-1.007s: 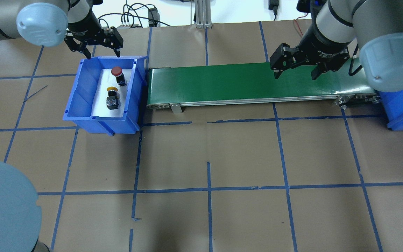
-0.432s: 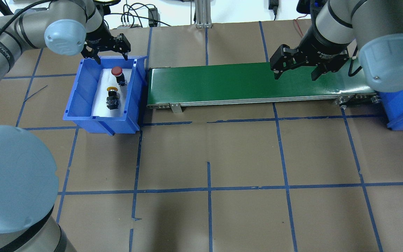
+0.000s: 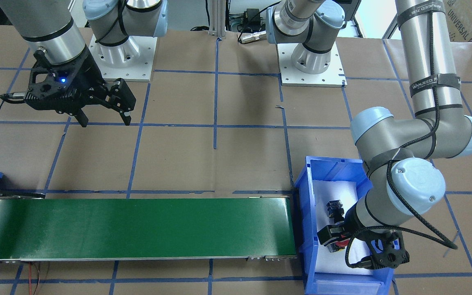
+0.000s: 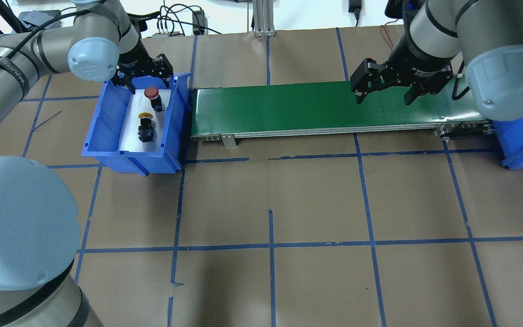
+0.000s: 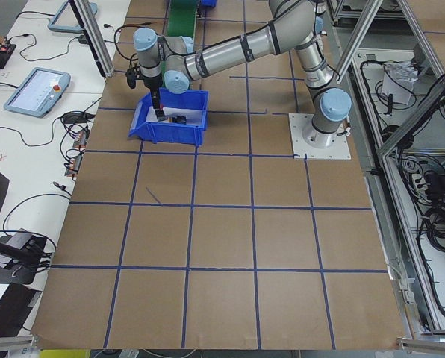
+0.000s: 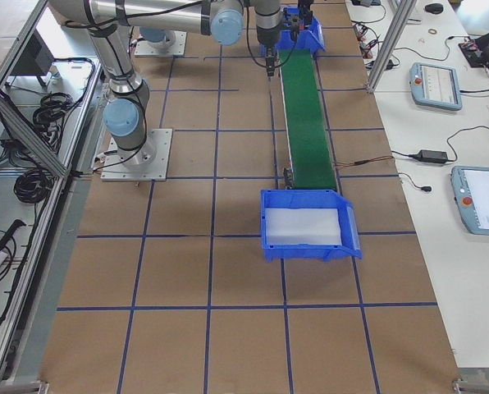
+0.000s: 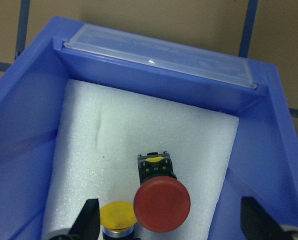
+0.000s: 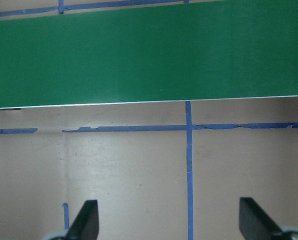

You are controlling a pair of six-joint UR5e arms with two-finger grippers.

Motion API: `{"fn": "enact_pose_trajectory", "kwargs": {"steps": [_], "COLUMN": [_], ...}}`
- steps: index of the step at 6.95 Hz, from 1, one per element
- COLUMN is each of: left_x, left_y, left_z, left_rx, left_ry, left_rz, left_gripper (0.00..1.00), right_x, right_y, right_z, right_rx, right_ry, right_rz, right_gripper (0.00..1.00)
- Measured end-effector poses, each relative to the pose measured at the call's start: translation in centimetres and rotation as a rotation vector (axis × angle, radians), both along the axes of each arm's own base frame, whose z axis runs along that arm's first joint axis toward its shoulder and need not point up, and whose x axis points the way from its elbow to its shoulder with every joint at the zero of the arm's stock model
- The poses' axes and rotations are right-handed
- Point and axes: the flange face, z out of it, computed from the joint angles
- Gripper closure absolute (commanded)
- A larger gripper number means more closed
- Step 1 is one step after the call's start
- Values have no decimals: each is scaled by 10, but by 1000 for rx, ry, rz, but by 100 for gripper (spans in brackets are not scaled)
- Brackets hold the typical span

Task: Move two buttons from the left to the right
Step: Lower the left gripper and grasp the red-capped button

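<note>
Lying in blue bin [image 4: 103, 119]: two buttons [image 4: 151, 93]

You are looking at a green conveyor belt [image 4: 316, 106] running across a brown table [image 4: 316, 204] carrying a blue tape grid [image 4: 270, 245]. A blue bin [image 4: 106, 119] is sitting at one end and a second blue bin [image 6: 310, 249] at the other, white foam [image 6: 302, 226] lining both.
</note>
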Motion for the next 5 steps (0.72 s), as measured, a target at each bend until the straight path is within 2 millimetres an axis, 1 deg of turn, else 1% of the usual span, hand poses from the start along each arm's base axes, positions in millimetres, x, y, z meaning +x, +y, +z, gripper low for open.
{"fn": "enact_pose_trajectory", "kwargs": {"steps": [1,3,4,5], "left_x": [1,3,4,5], "left_y": [-1,-3,-3,-3], "left_z": [-4,-9,-11,-12], "left_rx": [-2,-10,-10,-10], "left_ry": [0,4,9,11], "left_rz": [3,11,16,19], "left_gripper": [5,12,20,34], "right_x": [0,0,0,0], "right_y": [0,0,0,0], "right_z": [0,0,0,-1], "right_rx": [0,0,0,1], "right_ry": [0,-1,-1,-1], "right_rz": [0,1,0,0], "right_gripper": [0,0,0,0]}}
